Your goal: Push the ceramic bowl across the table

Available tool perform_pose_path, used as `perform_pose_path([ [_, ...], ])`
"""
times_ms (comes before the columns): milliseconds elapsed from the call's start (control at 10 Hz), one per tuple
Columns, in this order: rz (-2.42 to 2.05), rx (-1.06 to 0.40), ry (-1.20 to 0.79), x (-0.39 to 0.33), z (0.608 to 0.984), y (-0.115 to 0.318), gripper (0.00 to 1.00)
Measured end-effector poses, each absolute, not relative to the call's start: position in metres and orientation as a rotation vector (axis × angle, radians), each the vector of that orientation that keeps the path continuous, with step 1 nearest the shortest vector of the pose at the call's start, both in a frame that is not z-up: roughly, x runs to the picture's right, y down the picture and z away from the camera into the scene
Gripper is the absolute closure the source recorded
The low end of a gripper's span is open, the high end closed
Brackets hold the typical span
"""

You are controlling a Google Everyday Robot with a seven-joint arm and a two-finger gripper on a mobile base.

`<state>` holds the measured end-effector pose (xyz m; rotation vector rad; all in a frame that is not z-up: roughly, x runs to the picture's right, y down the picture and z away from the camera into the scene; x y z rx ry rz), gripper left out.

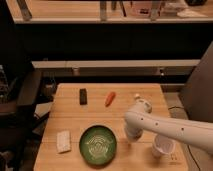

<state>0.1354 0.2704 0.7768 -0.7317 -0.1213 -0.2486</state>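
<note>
The ceramic bowl is dark green with a pale pattern inside. It sits near the front edge of the wooden table, left of centre. My white arm reaches in from the right. My gripper hangs at the arm's end, low over the table just right of the bowl's rim. It does not touch the bowl.
An orange carrot and a black bar-shaped object lie toward the back of the table. A white sponge lies left of the bowl. A white cup stands at the front right, under my arm. A dark chair is to the left.
</note>
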Motion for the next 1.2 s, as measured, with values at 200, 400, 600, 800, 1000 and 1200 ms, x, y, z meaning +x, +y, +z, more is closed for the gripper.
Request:
perform_pose_path([
  [200, -0.276, -0.741, -0.124, 0.127, 0.779, 0.270, 1.00],
  [400, -0.308, -0.749, -0.131, 0.111, 0.782, 0.270, 1.00],
  [600, -0.352, -0.757, -0.135, 0.094, 0.784, 0.270, 1.00],
  [800, -0.380, -0.760, -0.141, 0.080, 0.785, 0.270, 1.00],
  [1000, -0.404, -0.765, -0.146, 0.060, 0.783, 0.273, 1.00],
  [1200, -0.435, -0.761, -0.146, 0.042, 0.782, 0.271, 1.00],
])
